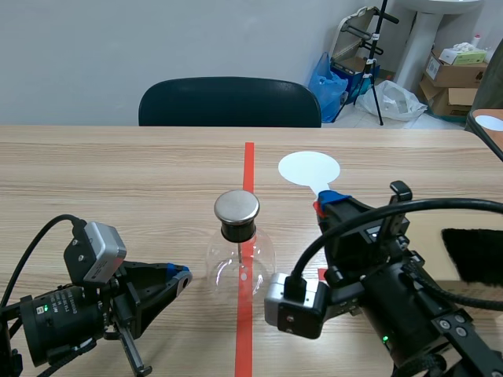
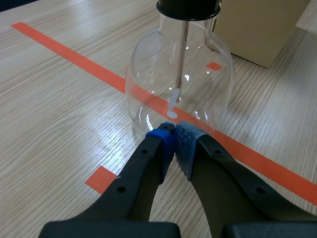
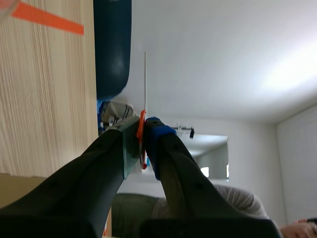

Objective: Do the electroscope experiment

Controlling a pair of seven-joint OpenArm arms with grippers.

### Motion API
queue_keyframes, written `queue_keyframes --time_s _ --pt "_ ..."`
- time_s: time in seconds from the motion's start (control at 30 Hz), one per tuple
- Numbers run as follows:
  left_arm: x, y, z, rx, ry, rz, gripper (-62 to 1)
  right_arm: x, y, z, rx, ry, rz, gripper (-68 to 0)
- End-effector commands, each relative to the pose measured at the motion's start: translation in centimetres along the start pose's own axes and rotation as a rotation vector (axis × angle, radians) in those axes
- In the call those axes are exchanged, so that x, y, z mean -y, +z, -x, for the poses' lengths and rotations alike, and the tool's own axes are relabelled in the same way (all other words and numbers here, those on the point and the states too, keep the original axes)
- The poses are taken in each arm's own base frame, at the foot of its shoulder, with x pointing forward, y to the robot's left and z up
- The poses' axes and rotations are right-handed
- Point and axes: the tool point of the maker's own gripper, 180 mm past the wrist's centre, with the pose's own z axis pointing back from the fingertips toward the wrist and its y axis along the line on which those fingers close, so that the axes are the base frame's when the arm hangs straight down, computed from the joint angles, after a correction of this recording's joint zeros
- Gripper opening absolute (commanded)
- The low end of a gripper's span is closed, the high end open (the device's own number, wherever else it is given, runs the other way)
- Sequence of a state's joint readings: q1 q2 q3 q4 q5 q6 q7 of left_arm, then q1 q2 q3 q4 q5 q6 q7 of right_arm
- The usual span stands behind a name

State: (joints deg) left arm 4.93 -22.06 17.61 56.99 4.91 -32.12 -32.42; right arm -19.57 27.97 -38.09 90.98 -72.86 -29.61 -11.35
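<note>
Closest to the robot, the left gripper (image 1: 179,275) is lying low over the table (image 1: 118,181). Its two fingers are pressing together with nothing between them. Its tips are pointing at the near wall of the electroscope flask (image 2: 178,84). They are sitting just beside the glass, and it is too close to tell if they are touching it.

The electroscope flask is standing upright on the red tape line (image 1: 248,161), near the middle of the table. A shiny metal cap (image 1: 236,206) is sitting on its black stopper, and a thin rod (image 2: 182,49) is hanging straight down inside the glass.

On the other side of the tape, the right gripper (image 1: 326,206) is hanging above the table, turned on its side. Its fingers are squeezing the red handle (image 3: 142,124) of a white disc (image 1: 309,168). The disc is sticking out past the fingertips, flat side up. It is sitting a little beyond the metal cap and to its right, apart from it.

A black furry cloth (image 1: 471,255) is lying near the table's right edge, well apart from the flask.

Bare wood is stretching wide on the left half of the table and behind the flask, all the way to the far edge. A dark chair (image 1: 229,102) is standing just past that edge. Far behind it, cardboard boxes (image 1: 456,75) are sitting on the floor by the wall.
</note>
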Motion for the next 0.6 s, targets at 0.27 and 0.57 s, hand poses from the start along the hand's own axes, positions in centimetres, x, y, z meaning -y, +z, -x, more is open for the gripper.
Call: queue_keyframes --time_s 0.27,0.57 --pt "-0.1 -0.3 -1.2 0.042 0.000 -0.002 -57.3 1.1 -0.2 3.0 -0.156 0.001 0.038 -66.2" --pt "-0.1 -0.3 -1.2 0.042 0.000 -0.002 -57.3 1.1 -0.1 3.5 -0.182 0.000 0.038 -66.2"
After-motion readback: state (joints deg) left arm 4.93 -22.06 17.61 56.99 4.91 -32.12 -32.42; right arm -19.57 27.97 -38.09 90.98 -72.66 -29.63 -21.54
